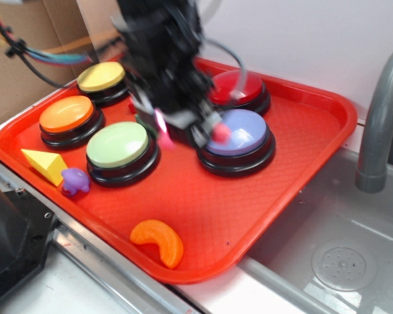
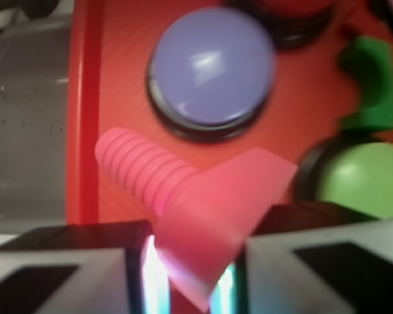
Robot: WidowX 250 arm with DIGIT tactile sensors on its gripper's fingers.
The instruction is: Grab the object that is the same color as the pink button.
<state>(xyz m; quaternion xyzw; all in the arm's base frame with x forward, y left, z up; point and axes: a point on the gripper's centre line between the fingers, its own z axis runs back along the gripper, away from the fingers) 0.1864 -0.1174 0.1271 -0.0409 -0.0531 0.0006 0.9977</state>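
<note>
The pink toy bolt (image 2: 183,196) is caught by its flat head between my jaws, with its ribbed shaft sticking out toward the tray's edge. My gripper (image 2: 187,261) is shut on it. In the exterior view the gripper (image 1: 183,121) is blurred and hangs over the middle of the red tray (image 1: 249,216), between the green button (image 1: 118,145) and the lavender-blue button (image 1: 239,134). The bolt's end (image 1: 221,133) shows in front of the lavender-blue button. The pink button is mostly out of sight, only its edge shows at the top right corner of the wrist view.
On the tray stand a yellow button (image 1: 101,76), an orange button (image 1: 67,114) and a dark red button (image 1: 242,88). A yellow wedge (image 1: 46,165), a small purple toy (image 1: 75,180), an orange crescent (image 1: 160,241) and a green block (image 2: 373,78) lie loose. A sink (image 1: 340,261) and faucet (image 1: 380,111) are at right.
</note>
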